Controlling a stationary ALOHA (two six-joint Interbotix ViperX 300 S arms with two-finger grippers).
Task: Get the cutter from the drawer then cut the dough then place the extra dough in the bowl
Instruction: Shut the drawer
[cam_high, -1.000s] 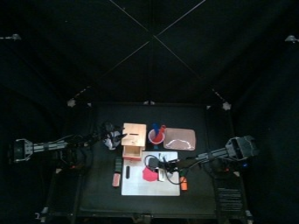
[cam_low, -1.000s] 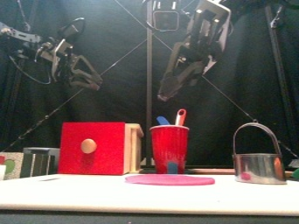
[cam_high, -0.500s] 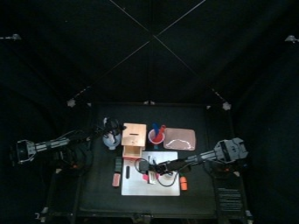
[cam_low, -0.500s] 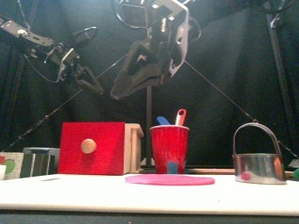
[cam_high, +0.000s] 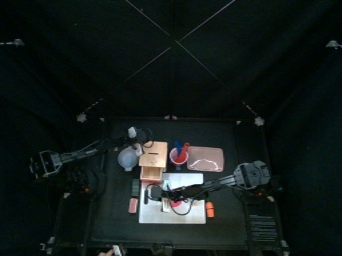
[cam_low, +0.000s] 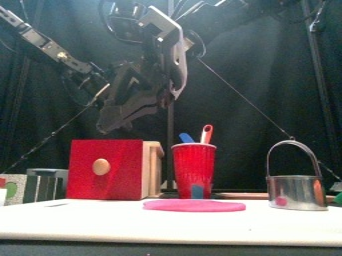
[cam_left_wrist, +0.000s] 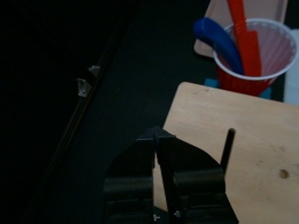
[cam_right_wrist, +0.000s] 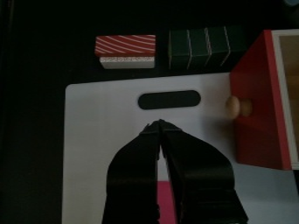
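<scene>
Now we are hovering the right gripper (cam_right_wrist: 158, 128), jaws clenched empty, with the red drawer front (cam_right_wrist: 267, 87) just beside the tips. Our left gripper (cam_left_wrist: 156, 134), likewise clenched, is hanging near the wooden box (cam_left_wrist: 251, 131).

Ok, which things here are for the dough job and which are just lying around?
Job: box, board, dough, bowl, cutter.
Lying about: cup, knives, striped toy, dark toy.

You have: wooden box (cam_low: 114, 168) 1 | red cup (cam_low: 194, 168) 1 | toy knives (cam_low: 206, 133) 2 | dough disc (cam_low: 195, 206) 1 | white cutting board (cam_right_wrist: 117, 122) 1 | metal cutter (cam_low: 294, 185) 1
</scene>
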